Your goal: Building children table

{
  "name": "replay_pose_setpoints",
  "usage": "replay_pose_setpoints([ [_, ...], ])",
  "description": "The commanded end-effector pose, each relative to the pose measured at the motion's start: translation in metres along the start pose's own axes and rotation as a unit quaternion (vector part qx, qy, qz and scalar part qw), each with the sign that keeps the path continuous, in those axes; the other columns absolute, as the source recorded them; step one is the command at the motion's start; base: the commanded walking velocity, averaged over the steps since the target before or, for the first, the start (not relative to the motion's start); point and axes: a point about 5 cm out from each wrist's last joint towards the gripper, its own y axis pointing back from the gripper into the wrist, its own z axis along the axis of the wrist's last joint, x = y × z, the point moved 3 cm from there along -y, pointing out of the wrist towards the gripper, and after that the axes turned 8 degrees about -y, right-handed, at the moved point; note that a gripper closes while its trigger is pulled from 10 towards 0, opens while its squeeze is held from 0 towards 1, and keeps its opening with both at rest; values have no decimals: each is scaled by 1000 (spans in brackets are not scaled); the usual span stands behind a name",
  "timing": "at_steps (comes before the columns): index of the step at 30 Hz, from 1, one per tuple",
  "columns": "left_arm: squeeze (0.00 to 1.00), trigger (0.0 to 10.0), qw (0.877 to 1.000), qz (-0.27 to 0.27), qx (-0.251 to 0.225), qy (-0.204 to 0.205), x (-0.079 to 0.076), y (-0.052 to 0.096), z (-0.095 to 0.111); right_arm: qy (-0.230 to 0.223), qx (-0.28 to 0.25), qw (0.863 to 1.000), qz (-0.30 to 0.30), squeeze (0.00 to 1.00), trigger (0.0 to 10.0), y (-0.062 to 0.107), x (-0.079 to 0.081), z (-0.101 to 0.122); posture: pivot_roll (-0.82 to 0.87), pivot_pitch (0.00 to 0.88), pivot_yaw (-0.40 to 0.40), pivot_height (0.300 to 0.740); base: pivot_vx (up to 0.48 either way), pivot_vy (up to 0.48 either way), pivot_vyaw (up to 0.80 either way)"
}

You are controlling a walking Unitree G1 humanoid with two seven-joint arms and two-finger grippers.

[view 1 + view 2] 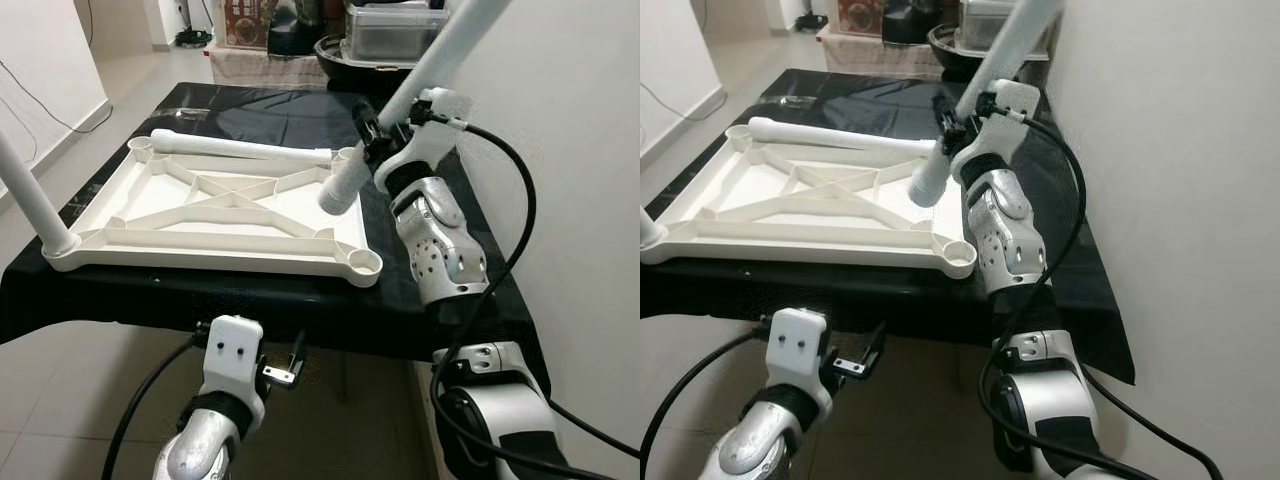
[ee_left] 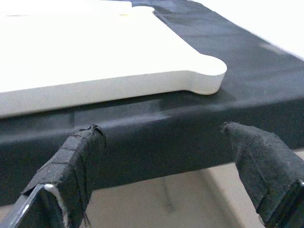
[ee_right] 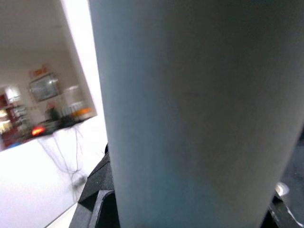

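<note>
**Inspector A:** Where does the work stand?

**Inspector B:** The white plastic table panel (image 1: pixel 215 205) lies underside up on the black-draped tabletop (image 1: pixel 300 110), so its ribbed bracing and round corner sockets face upward for the legs. One leg (image 1: pixel 30 195) is already upright in the socket at 8 o'clock of the panel. A second leg (image 1: pixel 240 150) lies loose along the far rim, at 12 o'clock.

**Inspector A:** And the right hand?

**Inspector B:** The right hand (image 1: pixel 375 135) is clamped round a third leg (image 1: pixel 420 80), gripping it partway along. The leg is tilted, with its lower end hanging above the panel near the 2 o'clock corner socket (image 1: pixel 347 155), apart from it. In my judgement it is held slanted to bring that end towards the socket. It must be stood upright before it will seat.

**Inspector A:** The left hand?

**Inspector B:** The left hand (image 2: pixel 166 166) is held just off the tabletop's near edge, a little above its height, at about 6 o'clock, fingers spread wide and empty. Its fingers (image 2: pixel 78 156) are wrapped in frayed black fabric tape.

**Inspector A:** Materials?

**Inspector B:** Smooth matt plastic throughout. The legs are plain round tubes, and the panel has rounded corner lobes. The black covering is glossy and wrinkled.
</note>
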Motion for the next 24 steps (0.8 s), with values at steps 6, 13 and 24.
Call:
replay_pose_setpoints([
  [6,0,10000,996,15,-3,-93,16,-26,8,-19,113,984,138,0,10000,38,38,-51,45,0,-35,740,0,0,0],
  [13,0,10000,994,-7,-13,-108,12,-44,12,-44,142,975,164,0,10000,58,48,-68,40,0,-30,740,0,0,0],
  [24,0,10000,991,-85,-3,-99,-15,-58,2,-68,165,966,189,0,10000,74,57,-65,27,0,-24,740,0,0,0],
])
